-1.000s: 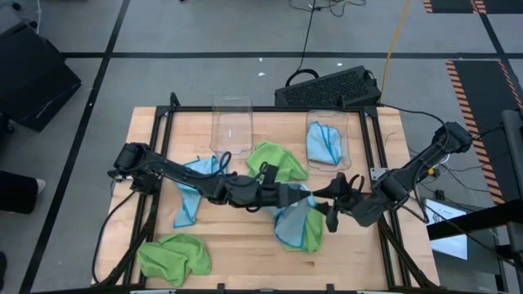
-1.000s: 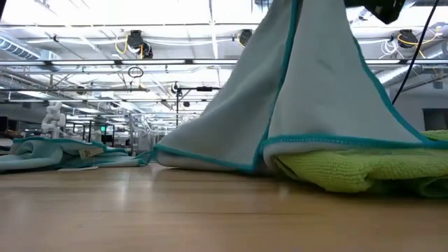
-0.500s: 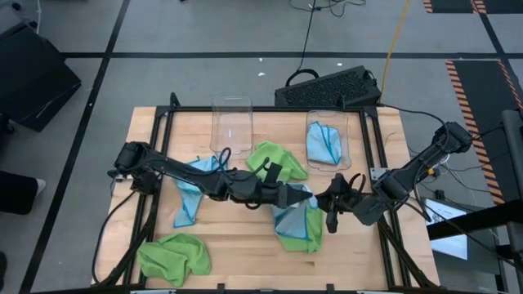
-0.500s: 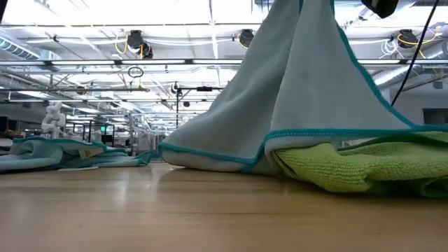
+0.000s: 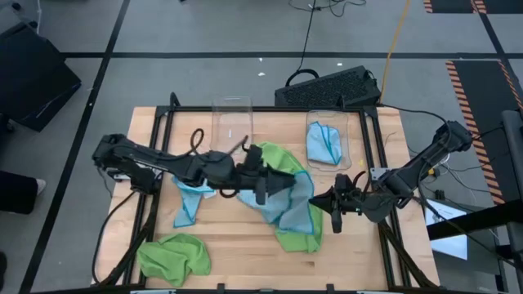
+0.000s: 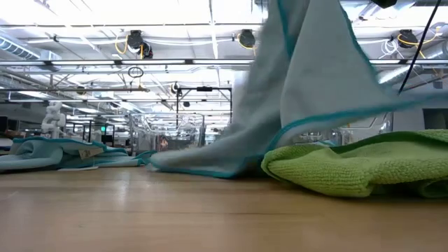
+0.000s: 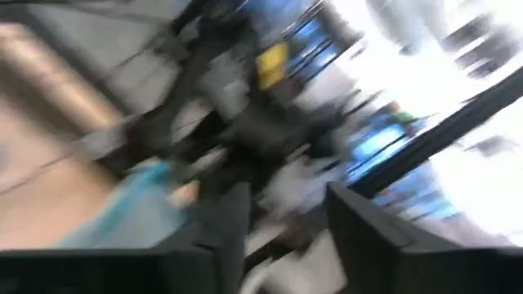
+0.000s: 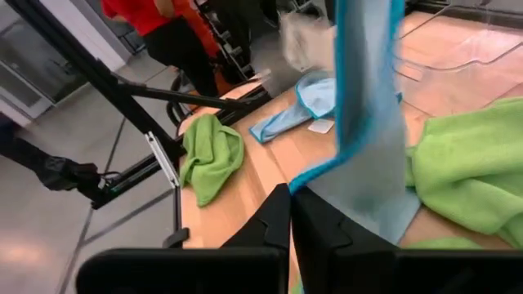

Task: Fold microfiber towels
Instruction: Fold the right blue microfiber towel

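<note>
A light blue microfiber towel (image 5: 290, 204) with teal trim is held up at its right end by my right gripper (image 5: 333, 208), which is shut on it. The rest of it drapes down over a lime green towel (image 5: 279, 159) in the middle of the table. My left gripper (image 5: 263, 188) stands open just left of the blue towel and touches nothing. A second blue towel (image 5: 189, 200) lies crumpled under the left arm. Another green towel (image 5: 173, 255) lies at the near left corner. My right gripper pinches the blue towel's teal-trimmed edge (image 8: 309, 180) between its two shut fingers, coming about level from the table's right side. The towel hangs away from the fingers, and its lower part (image 6: 210, 162) rests on the table and on the green towel.
Two clear plastic bins stand at the far edge: an empty one (image 5: 232, 122) and one (image 5: 341, 155) holding a blue towel (image 5: 325, 143). A black case (image 5: 331, 86) lies beyond the table. A person in red (image 8: 176, 24) stands off the table's near left side.
My right gripper has shut on the blue towel's edge. My left gripper has opened, let go of the towel, and drawn back toward the table's left edge and upward while rolling. The towel's freed left part has dropped and spread out over the green towel.
</note>
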